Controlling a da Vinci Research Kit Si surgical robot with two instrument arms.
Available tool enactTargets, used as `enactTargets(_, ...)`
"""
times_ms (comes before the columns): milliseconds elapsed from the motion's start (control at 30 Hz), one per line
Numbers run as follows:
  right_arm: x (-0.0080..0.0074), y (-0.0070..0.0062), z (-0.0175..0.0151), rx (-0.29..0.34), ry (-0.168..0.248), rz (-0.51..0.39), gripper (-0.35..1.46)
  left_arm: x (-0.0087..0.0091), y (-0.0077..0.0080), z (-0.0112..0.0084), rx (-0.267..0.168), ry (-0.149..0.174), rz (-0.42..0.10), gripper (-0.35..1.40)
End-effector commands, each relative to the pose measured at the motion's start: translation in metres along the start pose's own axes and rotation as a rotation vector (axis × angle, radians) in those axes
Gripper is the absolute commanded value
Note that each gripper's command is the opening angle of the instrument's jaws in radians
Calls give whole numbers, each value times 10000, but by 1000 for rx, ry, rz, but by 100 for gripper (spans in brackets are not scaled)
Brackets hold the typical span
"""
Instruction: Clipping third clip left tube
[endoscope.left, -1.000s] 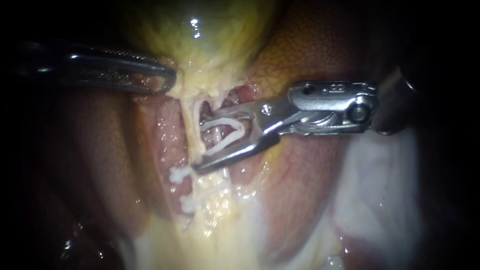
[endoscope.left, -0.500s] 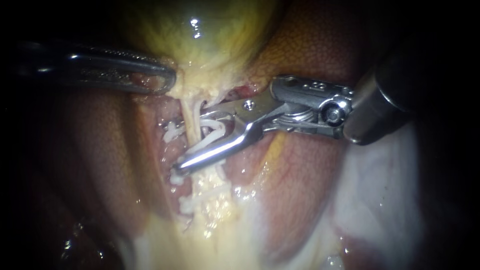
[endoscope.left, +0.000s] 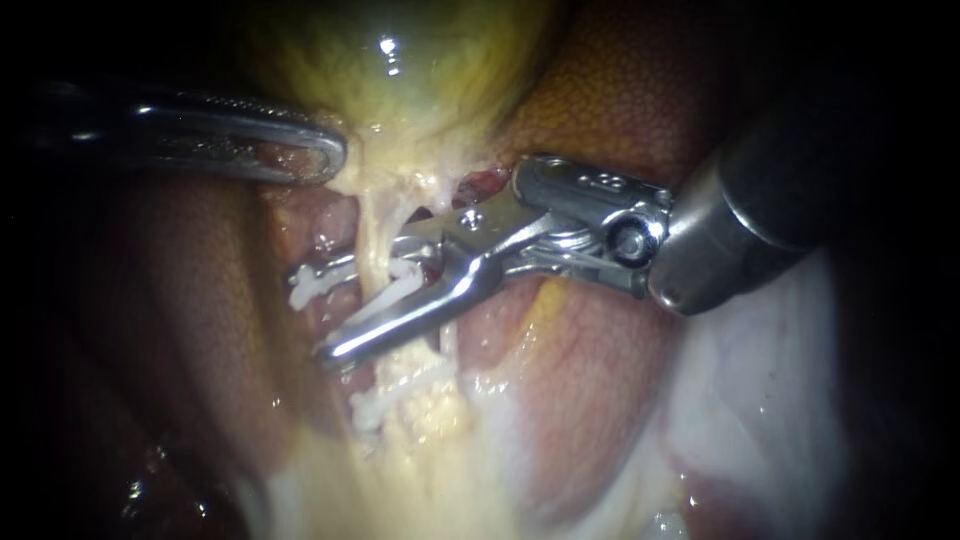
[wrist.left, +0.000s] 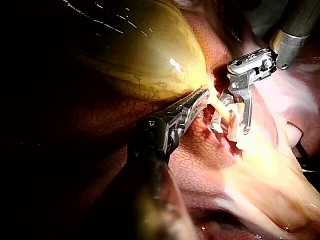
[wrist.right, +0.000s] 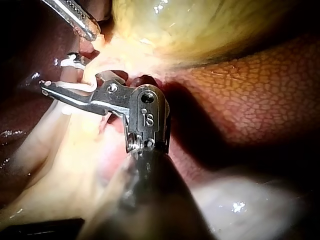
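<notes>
Jaws of right instrument (endoscope.left: 312, 312) stand apart, carrying a white clip (endoscope.left: 398, 285), and straddle the left tube (endoscope.left: 372, 238) just near of gallbladder (endoscope.left: 400, 90). Left instrument (endoscope.left: 330, 158) jaws clamped on gallbladder neck.

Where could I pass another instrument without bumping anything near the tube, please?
Bare tissue below the right instrument is free. Crowded: the tube, where it holds an open clip, between the left instrument gripping the gallbladder and the lower clip.

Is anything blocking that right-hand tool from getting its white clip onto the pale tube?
Nothing visible does. The right instrument has its jaws, holding the clip, astride the tube; another clip sits lower, apart from them.
</notes>
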Motion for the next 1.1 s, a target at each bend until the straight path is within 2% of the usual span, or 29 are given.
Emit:
enactTargets(33, 2, 1, -1, 0, 0, 1, 45, 0, 0, 0, 0, 0, 0, -35)
enactTargets(500, 10, 5, -10, -11, 8, 11, 41, 1, 1, -2, 1, 0, 0, -35)
enactTargets(767, 9, 2, -14, -18, 17, 165, 20, 1, 3, -2, 2, 0, 1, -35)
enactTargets(1100, 9, 4, -14, -29, 18, 194, -13, 2, 3, -2, 2, 0, 1, -35)
